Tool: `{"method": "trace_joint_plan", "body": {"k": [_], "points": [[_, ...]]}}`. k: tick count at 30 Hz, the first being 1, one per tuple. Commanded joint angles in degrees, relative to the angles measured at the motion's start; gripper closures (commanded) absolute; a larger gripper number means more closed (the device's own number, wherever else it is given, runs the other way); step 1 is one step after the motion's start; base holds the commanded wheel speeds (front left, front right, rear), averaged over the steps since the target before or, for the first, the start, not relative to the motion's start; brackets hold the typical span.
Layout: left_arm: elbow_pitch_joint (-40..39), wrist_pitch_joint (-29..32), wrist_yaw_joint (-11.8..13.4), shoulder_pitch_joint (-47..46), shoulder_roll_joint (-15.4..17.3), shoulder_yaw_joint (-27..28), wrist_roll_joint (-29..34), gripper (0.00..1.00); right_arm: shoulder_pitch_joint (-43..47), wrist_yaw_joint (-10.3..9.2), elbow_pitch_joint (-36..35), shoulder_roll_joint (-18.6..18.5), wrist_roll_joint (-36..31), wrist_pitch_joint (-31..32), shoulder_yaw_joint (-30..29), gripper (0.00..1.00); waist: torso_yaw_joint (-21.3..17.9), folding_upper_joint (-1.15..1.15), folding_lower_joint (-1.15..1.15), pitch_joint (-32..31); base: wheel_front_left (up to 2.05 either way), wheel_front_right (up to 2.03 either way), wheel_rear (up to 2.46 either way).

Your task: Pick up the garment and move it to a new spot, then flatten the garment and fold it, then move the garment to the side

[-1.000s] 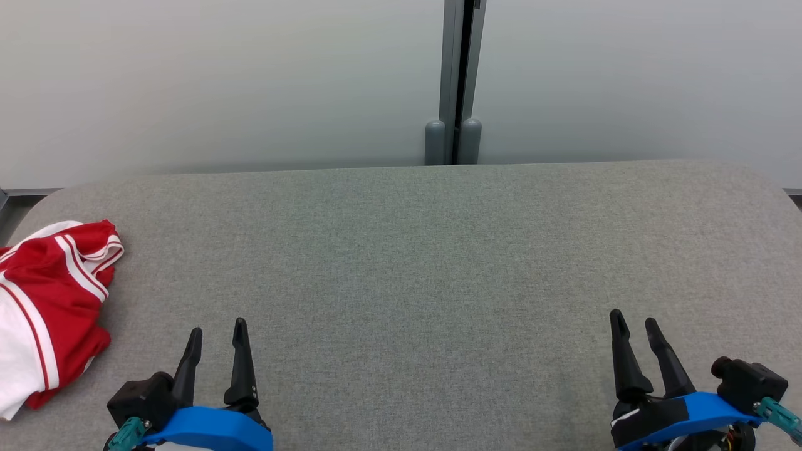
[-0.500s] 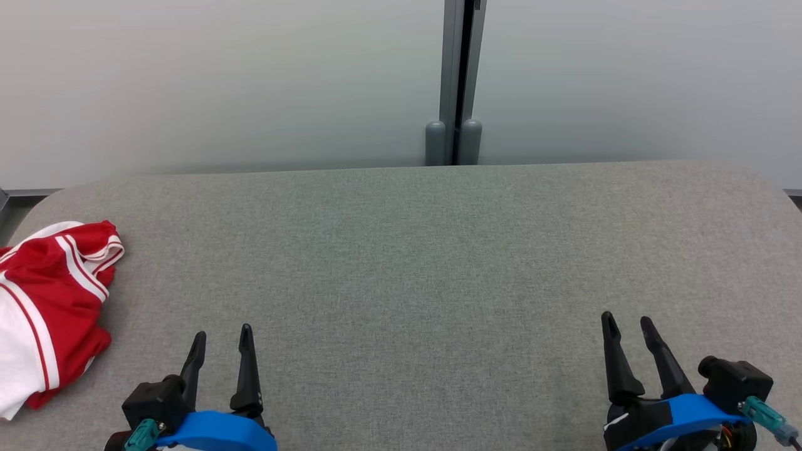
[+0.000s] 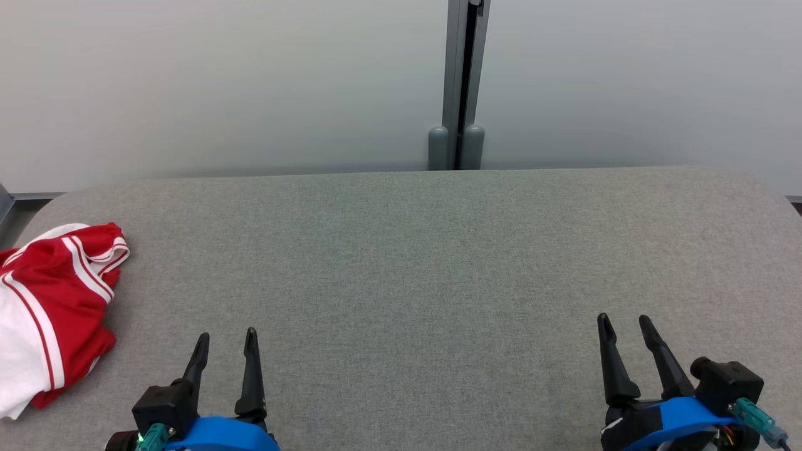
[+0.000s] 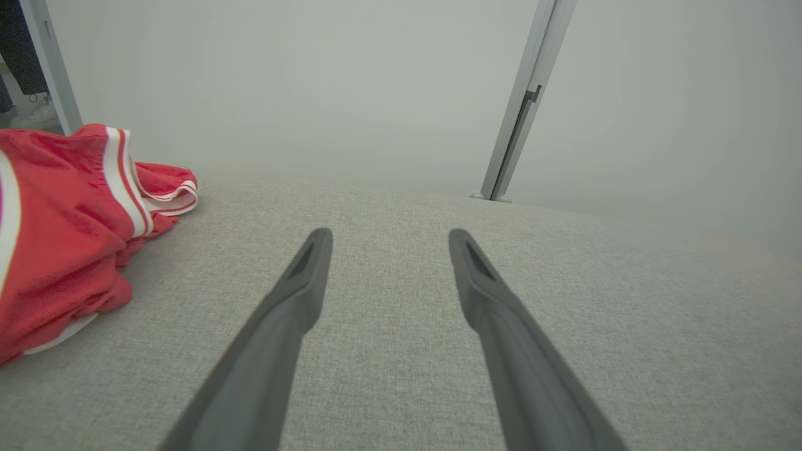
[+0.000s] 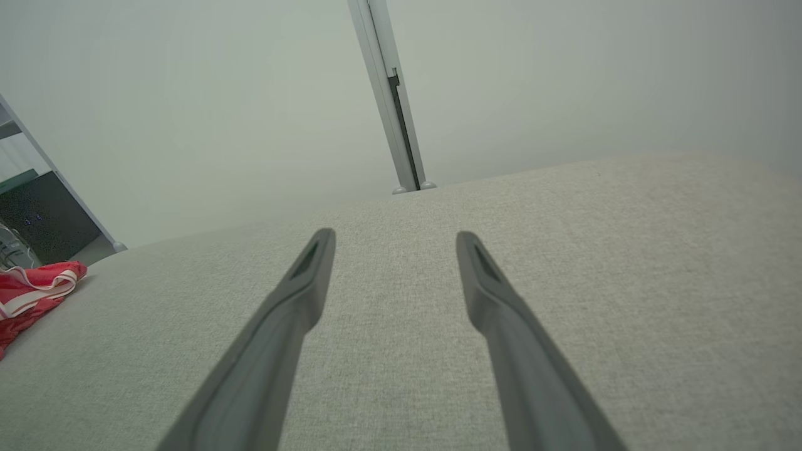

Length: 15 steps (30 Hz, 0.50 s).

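A crumpled red garment with white stripes lies in a heap at the far left edge of the grey fabric table. It also appears at the left in the left wrist view as the garment, and small at the far left in the right wrist view as the garment. My left gripper stands open near the front edge, a little to the right of the garment and apart from it. My right gripper is open at the front right, far from the garment. Nothing sits between either pair of fingers.
A pale wall with a grey vertical post runs behind the table's far edge. The table's rounded left corner lies just beyond the garment. In the right wrist view a dark opening shows beyond the left end.
Both grippers have barely moved and sit in about the same place in the head view. The head camera has tilted slightly, shifting the whole picture. The garment has not moved.
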Motion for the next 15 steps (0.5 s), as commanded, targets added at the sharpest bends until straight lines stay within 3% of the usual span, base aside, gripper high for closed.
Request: {"method": "trace_joint_plan", "body": {"k": [1,15], "points": [[-0.22,-0.38,0.22,0.45,-0.02,-0.02,0.45,0.00,-0.40,0.14,0.14,-0.45,-0.94,-0.60,0.12,0.00,0.03,-0.01,0.00,-0.03,0.00,0.00,0.00],[-0.52,-0.45,0.65,0.88,0.01,-0.44,0.01,0.00,-0.05,0.10,-0.22,-0.45,-1.77,-0.93,0.22,0.00,0.12,-0.01,0.00,-0.04,0.00,0.00,0.00]]}}
